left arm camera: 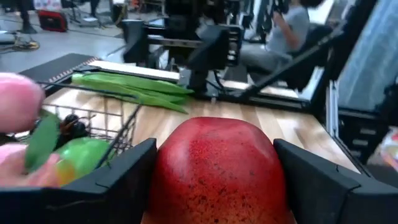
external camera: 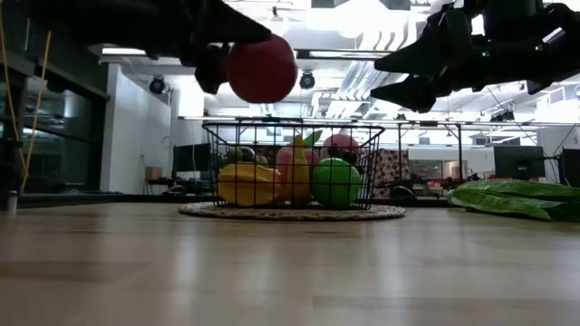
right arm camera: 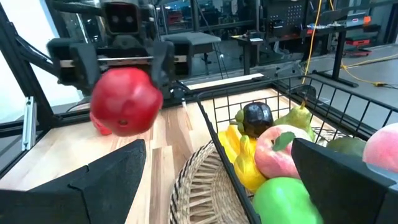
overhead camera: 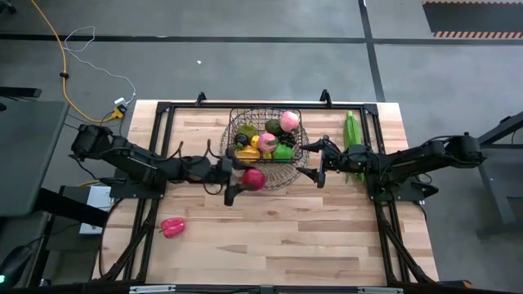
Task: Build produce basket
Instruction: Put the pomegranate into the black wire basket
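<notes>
The left tool (overhead camera: 243,181) pinches a red apple (overhead camera: 253,179), held in the air just outside the near-left corner of the basket (overhead camera: 299,155), clearly above rim height in the low view. The right tool (overhead camera: 320,163) hangs with its fingers spread just right of the basket, above the desk (overhead camera: 286,237).

To do this step well, I would carry the apple over the rim, keeping it above the wire, and let go only over a free spot. The basket already holds a green apple (external camera: 336,182), pink peaches (overhead camera: 288,121), yellow fruit (external camera: 251,184) and dark grapes (right arm camera: 257,118), so a low, gentle release seems wise, lest it roll off.

The right tool sits near the right rim, so room there is tight. The near desk is open. A red pepper (overhead camera: 172,227) lies near-left, and the long green husk (overhead camera: 351,135) far-right.
</notes>
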Robot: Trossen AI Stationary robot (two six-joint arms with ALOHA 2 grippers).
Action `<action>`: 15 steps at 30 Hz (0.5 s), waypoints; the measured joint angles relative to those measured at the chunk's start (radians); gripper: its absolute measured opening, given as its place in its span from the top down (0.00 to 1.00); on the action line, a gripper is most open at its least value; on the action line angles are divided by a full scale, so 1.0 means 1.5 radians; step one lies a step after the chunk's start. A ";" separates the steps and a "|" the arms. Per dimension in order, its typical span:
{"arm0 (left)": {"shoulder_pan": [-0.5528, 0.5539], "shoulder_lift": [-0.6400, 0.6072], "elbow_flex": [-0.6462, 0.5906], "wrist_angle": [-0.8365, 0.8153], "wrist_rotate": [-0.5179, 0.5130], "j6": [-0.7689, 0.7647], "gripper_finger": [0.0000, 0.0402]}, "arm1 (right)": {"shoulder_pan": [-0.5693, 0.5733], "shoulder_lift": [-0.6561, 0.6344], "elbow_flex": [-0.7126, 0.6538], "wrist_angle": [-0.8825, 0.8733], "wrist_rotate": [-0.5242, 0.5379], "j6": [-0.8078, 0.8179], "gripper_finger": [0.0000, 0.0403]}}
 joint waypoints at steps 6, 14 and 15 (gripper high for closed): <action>0.005 -0.024 -0.039 0.042 0.000 -0.012 0.28 | 0.000 0.000 0.000 0.001 -0.001 0.000 0.03; 0.004 -0.069 -0.044 0.024 0.000 0.004 0.28 | 0.000 0.000 0.000 0.004 -0.010 0.000 0.03; 0.003 -0.068 -0.044 0.020 -0.001 0.004 0.28 | 0.000 0.000 0.000 0.004 -0.010 0.000 0.03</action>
